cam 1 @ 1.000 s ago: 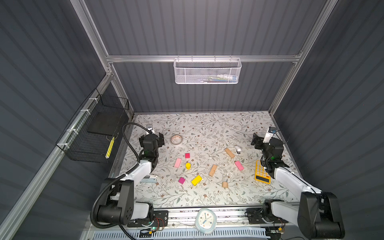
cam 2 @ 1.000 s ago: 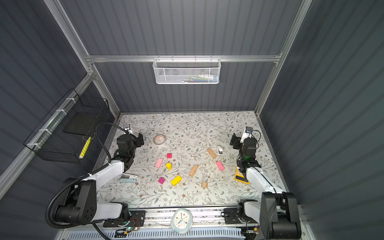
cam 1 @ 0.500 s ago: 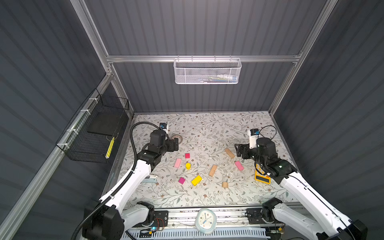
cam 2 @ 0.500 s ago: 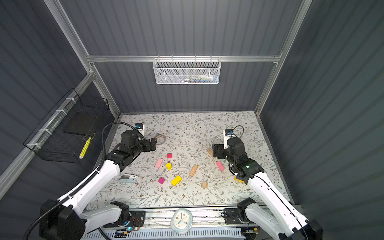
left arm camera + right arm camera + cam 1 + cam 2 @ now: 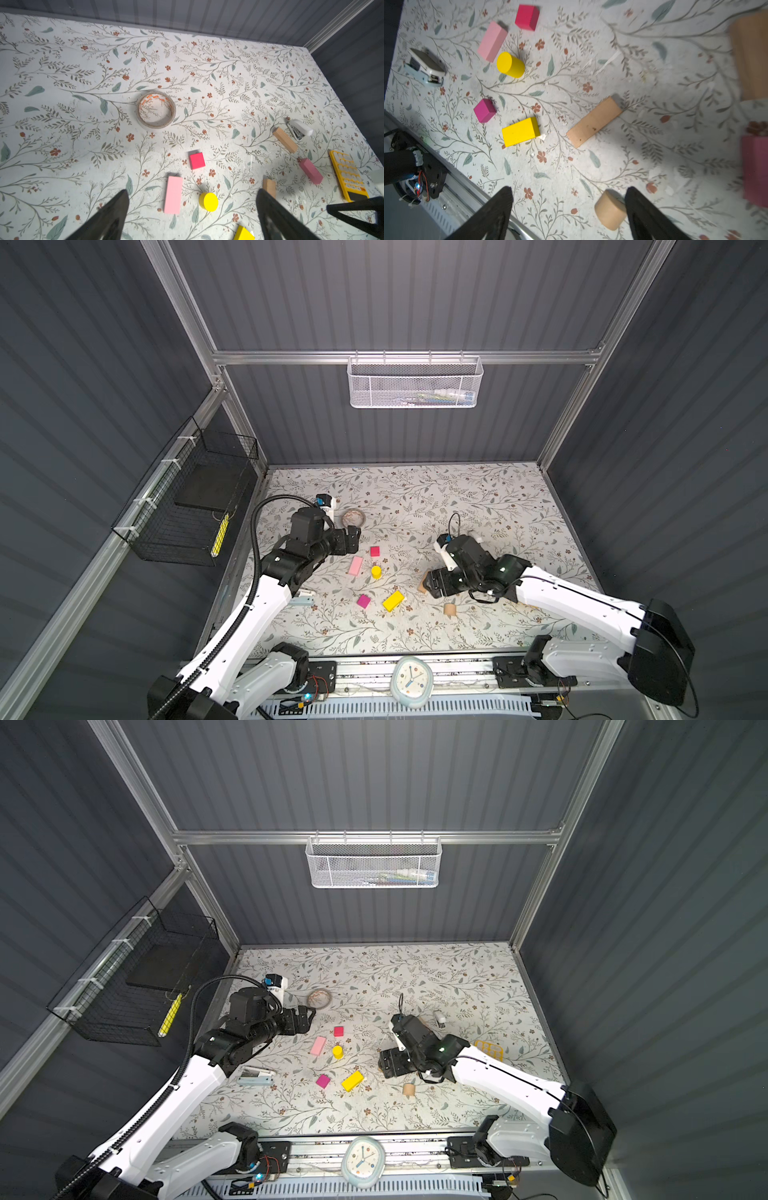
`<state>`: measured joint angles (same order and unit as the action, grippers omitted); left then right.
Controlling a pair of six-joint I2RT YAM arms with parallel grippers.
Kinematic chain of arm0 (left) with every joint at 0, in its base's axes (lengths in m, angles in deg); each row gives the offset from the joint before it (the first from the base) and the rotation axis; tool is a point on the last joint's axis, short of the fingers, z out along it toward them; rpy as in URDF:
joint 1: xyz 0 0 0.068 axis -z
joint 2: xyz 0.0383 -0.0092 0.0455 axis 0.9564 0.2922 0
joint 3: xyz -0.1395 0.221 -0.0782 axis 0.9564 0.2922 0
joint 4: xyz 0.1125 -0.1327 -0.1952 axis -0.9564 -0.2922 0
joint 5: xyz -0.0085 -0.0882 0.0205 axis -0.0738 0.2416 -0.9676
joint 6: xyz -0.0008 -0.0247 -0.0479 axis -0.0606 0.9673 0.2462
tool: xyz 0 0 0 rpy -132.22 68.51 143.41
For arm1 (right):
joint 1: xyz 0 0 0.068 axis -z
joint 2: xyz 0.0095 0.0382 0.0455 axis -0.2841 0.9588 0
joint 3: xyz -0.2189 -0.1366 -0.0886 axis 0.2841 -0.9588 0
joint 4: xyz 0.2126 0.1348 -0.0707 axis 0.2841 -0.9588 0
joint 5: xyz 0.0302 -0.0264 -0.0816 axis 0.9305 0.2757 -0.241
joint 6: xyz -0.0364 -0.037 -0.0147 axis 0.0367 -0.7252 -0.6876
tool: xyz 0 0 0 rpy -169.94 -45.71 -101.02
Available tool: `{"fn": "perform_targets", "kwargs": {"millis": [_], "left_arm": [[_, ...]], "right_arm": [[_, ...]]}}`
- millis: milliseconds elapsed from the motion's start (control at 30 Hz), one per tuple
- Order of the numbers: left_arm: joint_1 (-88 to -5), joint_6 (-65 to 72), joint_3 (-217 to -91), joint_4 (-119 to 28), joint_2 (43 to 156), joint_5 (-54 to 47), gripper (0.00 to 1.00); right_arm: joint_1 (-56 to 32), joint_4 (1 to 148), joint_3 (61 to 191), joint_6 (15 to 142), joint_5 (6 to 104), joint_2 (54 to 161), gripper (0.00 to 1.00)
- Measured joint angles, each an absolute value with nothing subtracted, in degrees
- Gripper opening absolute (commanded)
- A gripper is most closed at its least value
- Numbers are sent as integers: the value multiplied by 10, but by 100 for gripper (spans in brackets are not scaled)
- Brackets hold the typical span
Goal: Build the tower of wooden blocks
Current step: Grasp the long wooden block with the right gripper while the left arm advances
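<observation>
Across both top views, the wood blocks (image 5: 393,600) are lying scattered, unstacked, on the surface (image 5: 478,497), left hand (image 5: 352,537) and right hand (image 5: 432,585) hanging released, empty. From the left wrist, the pink bar (image 5: 173,194) is sitting ahead of the jaws, tape roll (image 5: 155,110) well clear. From the right wrist, the tan cylinder (image 5: 610,209) is crowding one jaw, so centring first is looking wise.

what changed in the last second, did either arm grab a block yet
Both arms unfolded from the sides toward the middle. The left gripper now hangs near the tape roll, the right gripper by a tan bar. Both are open, nothing taken. The yellow bar, pink bar and other blocks lie where they were.
</observation>
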<state>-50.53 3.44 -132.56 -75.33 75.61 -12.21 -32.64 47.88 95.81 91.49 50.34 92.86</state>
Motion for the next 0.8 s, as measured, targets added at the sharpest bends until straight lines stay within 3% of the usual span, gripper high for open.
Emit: {"fn": "perform_targets", "kwargs": {"millis": [800], "left_arm": [[-505,39,-1328,-807,749,-114,95]], "right_arm": [[-331,577,995,971,570,1123,93]]}}
